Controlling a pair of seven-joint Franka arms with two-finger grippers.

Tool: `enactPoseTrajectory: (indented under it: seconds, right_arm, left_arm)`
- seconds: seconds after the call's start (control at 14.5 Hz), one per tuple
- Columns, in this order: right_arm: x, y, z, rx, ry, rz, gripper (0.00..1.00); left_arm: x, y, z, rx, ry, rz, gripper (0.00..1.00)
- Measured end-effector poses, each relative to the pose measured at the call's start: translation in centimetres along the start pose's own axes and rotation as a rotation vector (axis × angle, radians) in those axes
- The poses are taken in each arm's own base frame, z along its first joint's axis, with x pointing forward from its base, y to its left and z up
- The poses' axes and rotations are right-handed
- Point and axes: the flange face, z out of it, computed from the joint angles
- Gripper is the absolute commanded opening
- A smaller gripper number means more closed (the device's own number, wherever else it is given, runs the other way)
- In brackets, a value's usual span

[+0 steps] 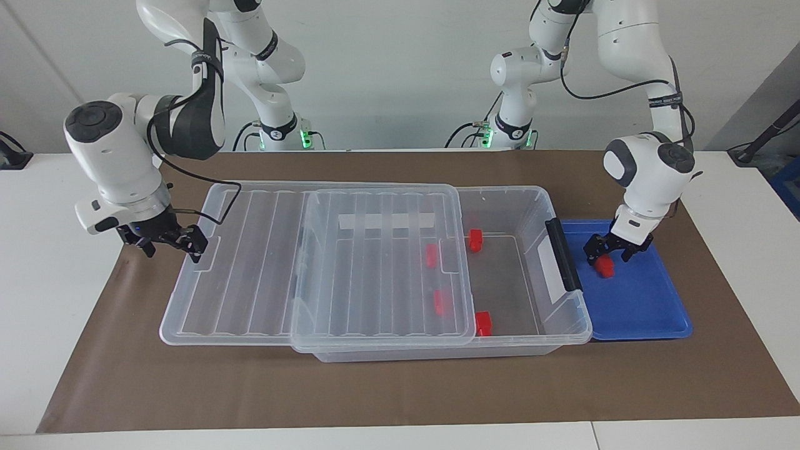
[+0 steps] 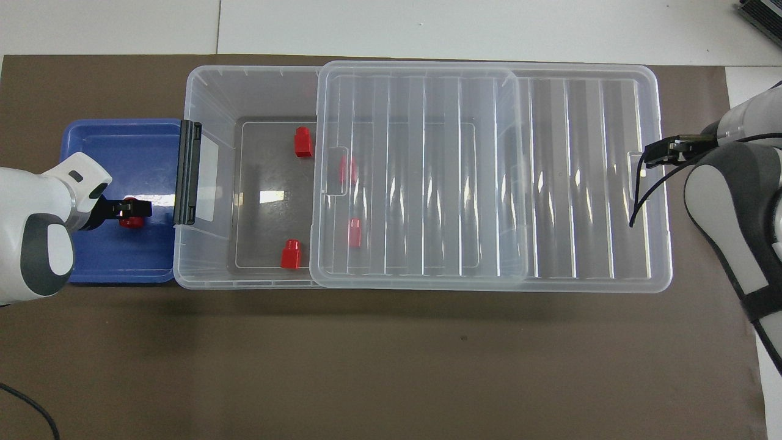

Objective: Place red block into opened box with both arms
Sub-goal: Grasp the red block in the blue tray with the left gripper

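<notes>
1. Box (image 1: 565, 325), lid (image 1: 312, 275) slid half off: four blocks (image 1: 475, 240) inside.
2. Tray (image 1: 650, 312): red block (image 1: 604, 267), left gripper (image 1: 608, 252) astride, jaws apart.
3. Right gripper (image 1: 167, 245), jaws apart, at lid's edge.

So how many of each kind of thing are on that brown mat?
Small red plastic blocks: 5, four in the bin, one on the tray
Clear plastic bin: 1
Ribbed clear lid: 1
Blue plastic tray: 1
Total: 8
</notes>
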Motion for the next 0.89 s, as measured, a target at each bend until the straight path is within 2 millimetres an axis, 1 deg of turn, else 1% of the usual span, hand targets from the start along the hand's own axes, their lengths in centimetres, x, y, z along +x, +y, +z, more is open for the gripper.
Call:
enactPoseTrajectory:
  seconds: [0.14, 0.28, 0.41, 0.62, 0.69, 0.76, 0.83, 0.89]
  right_arm:
    - [-0.6, -0.5, -2.5, 0.005, 0.018, -0.008, 1.0]
    - [-1.9, -0.9, -5.6, 0.013, 0.023, 0.006, 1.0]
    - [-3.6, -1.6, -8.7, 0.031, 0.013, 0.044, 1.0]
    - [-6.1, -1.9, -12.2, 0.086, -0.037, 0.088, 1.0]
    - [-6.8, -1.8, -13.2, 0.094, -0.056, 0.094, 1.0]
    - [-7.3, -1.6, -14.1, 0.095, -0.071, 0.105, 1.0]
    - [-7.6, -1.5, -14.6, 0.094, -0.08, 0.11, 1.0]
    - [-7.7, -1.4, -14.8, 0.093, -0.082, 0.112, 1.0]
  left_arm:
    - [0.0, 0.0, 0.3, 0.0, -0.002, 0.0, 1.0]
    - [0.0, 0.0, 0.4, -0.001, -0.004, 0.0, 1.0]
    - [-0.2, 0.0, 0.6, -0.001, -0.008, 0.0, 1.0]
    - [-0.7, 0.1, 1.2, -0.001, -0.005, 0.0, 1.0]
    - [-0.9, 0.1, 1.5, 0.0, 0.003, 0.0, 0.92]
    - [-1.0, 0.1, 1.6, 0.0, 0.005, 0.0, 0.77]
    - [-1.1, 0.2, 1.7, 0.0, 0.007, 0.001, 0.59]
    - [-1.1, 0.2, 1.7, 0.0, 0.007, 0.001, 0.47]
